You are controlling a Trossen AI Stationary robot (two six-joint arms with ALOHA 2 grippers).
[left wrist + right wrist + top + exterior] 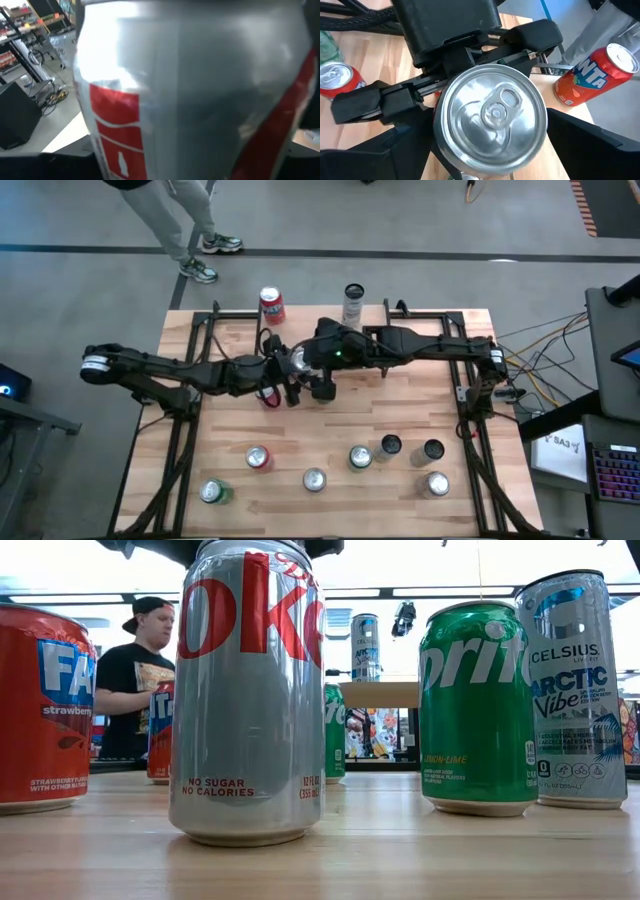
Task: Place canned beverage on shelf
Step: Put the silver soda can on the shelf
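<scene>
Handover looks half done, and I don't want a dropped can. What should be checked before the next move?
1. Left gripper shut on the silver can: ok.
2. Right gripper open: ok.
3. Right gripper clear of the can: no.
4. Can upright: ok.
5. Free spot on the shelf: cannot tell; a tall can stands there.
6. Path clear of the Fanta can: cannot tell.

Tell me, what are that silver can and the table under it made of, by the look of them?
The silver can looks like thin aluminium: its bare top is brushed and shiny, with a pull tab, and its printed side reflects the lights. The table looks like light wood planks joined side by side, smooth and matte; grain lines and seams show between the strips. Whether it is solid wood can't be told.
</scene>
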